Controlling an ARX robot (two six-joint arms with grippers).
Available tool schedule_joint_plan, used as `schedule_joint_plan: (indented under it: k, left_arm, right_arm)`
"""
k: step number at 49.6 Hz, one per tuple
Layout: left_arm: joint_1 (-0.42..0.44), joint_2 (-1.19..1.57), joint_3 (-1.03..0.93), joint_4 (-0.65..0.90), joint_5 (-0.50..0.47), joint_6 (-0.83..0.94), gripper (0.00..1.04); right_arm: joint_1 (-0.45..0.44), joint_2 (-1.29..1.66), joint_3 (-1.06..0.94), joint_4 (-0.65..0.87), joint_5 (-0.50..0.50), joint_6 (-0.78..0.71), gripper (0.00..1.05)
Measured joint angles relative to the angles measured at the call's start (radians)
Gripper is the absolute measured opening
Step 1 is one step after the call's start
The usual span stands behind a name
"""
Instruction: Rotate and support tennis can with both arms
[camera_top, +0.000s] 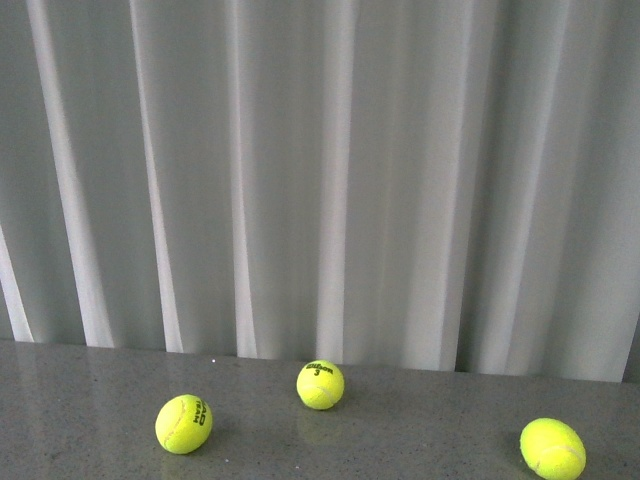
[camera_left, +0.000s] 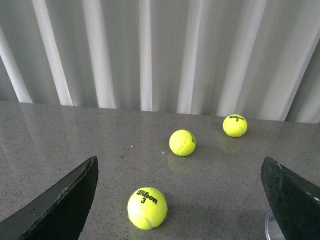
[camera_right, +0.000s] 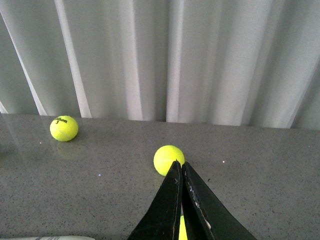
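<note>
Nearest the front edge of the grey counter (camera_left: 40, 140), the left gripper (camera_left: 179, 161) stands wide, its black fingers (camera_left: 60, 205) far apart. A printed ball (camera_left: 146, 207) lies on the counter between them, touching neither. Just beside one finger a clear curved sliver shows, seemingly the rim of the can (camera_left: 270, 227). The rest of it is cut off, so how it lies cannot be told. The right gripper (camera_right: 180, 164) is narrow, its fingers pressed together with only a slit between them. A speck of yellow shows in that slit, and what it is cannot be told. The tips point at a plain ball (camera_right: 168, 160) just beyond them. Further back, the front view has three balls well apart, the middle ball (camera_top: 320, 384) closest to the back edge, where a pale curtain (camera_top: 320, 150) hangs.
</note>
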Motion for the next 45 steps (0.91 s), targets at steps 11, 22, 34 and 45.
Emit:
schedule_joint_plan:
  k: [11, 22, 34, 45]
  left_arm:
    - [0.000, 0.000, 0.000, 0.000, 0.000, 0.000, 0.98]
    - [0.000, 0.000, 0.000, 0.000, 0.000, 0.000, 0.98]
    - [0.000, 0.000, 0.000, 0.000, 0.000, 0.000, 0.98]
    - [0.000, 0.000, 0.000, 0.000, 0.000, 0.000, 0.98]
  right_arm:
    - [0.000, -0.200, -0.022, -0.172, 0.001, 0.000, 0.03]
    - [0.000, -0.333, -0.026, -0.294, 0.000, 0.000, 0.03]
    - [0.000, -0.483, -0.026, -0.436, 0.000, 0.000, 0.03]
    - [0.000, -0.568, -0.026, -0.519, 0.000, 0.000, 0.03]
